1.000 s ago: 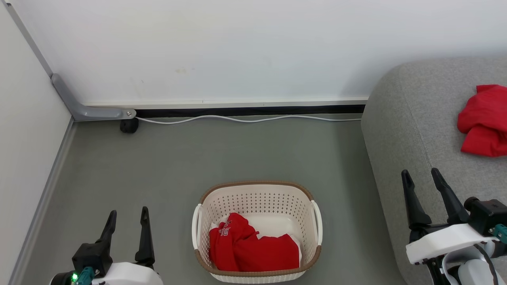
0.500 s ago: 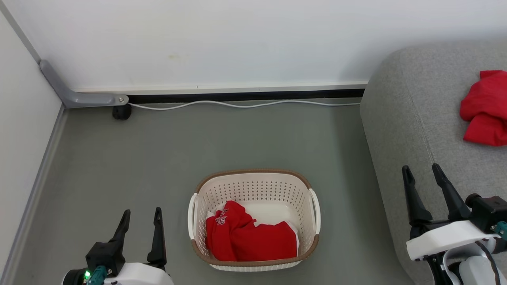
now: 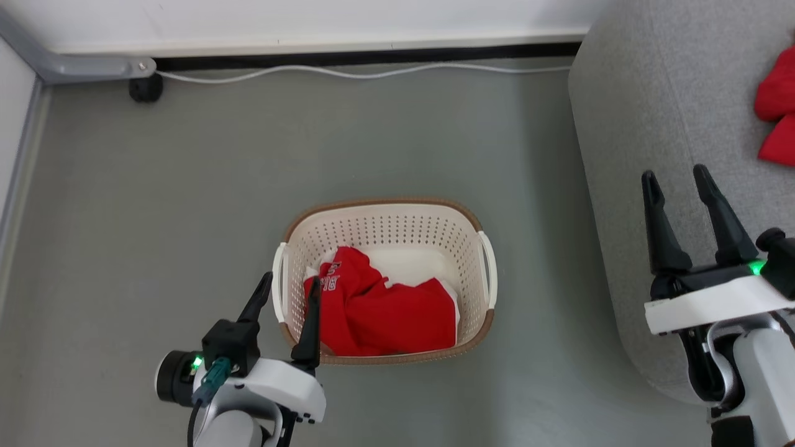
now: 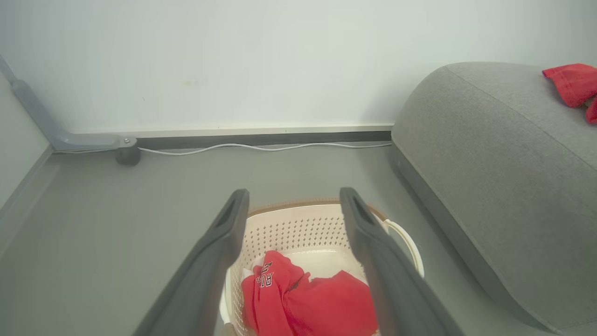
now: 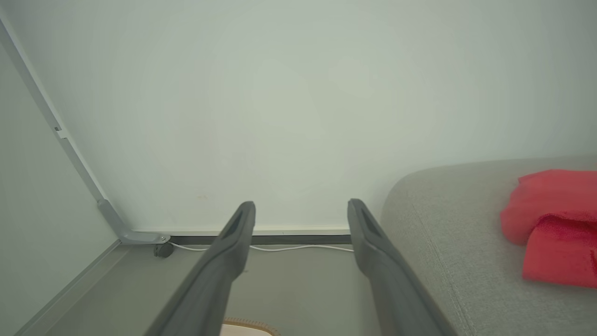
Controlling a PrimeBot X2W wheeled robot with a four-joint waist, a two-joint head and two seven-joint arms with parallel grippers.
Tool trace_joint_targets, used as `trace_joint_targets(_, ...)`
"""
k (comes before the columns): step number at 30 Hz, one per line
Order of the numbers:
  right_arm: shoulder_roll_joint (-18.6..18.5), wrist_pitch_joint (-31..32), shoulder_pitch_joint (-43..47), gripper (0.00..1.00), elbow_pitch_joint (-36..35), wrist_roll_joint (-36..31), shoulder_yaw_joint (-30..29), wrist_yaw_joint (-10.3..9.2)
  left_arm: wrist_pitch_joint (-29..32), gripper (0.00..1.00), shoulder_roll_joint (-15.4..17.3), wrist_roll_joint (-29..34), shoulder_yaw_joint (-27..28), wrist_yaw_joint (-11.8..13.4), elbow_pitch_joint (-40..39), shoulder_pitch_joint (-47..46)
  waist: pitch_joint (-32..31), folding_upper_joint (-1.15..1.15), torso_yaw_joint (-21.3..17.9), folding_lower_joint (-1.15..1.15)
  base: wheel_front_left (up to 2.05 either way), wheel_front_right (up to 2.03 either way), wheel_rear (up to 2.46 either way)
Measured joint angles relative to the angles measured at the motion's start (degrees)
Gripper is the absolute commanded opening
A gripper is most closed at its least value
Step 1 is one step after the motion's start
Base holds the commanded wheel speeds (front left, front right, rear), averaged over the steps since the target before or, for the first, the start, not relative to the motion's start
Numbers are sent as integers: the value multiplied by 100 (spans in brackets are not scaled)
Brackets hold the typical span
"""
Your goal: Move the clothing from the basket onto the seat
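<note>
The left gripper (image 3: 291, 279) had its two fingers spread wide with nothing between them. Over the last second it had come in from the open floor (image 3: 155, 205), where it had been well apart from the basket (image 3: 385, 203), to the basket's near left corner. In the head view its inner finger now crossed the rim beside the left handle. The left wrist view looked between the fingers onto the red clothing (image 3: 385, 313), which lay crumpled in the near half of the basket with its lettered part to the left. Whether a fingertip touched the rim could not be told; it looked to be above it. The head camera had also tipped down, so most of the wall had slid out of view; the basket itself had not moved.

This read as the reach for the next piece: the grab had not begun, and the gripper would still have to drop into the basket.

The left forearm ran up from the bottom edge, with the fingers leaning towards the basket. The right gripper (image 3: 675, 174), likewise spread and empty, was held over the front edge of the seat (image 3: 652, 124), fingers pointing away from the robot. One red garment (image 3: 776, 105) already lay on the seat, far to the right.
</note>
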Motion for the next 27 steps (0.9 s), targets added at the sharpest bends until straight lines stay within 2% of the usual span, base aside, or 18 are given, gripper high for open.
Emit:
trace_joint_targets(17,-108,0,-1475,100,-608,252,385,0,-1,100,-7,98,-870,22,1338,-2038,1880,0,-494,0,0,0,0)
trace_joint_targets(27,81,0,-2054,100,-914,327,679,0,-2,100,68,538,-1135,-382,2846,-3399,2821,0,-945,0,0,0,0)
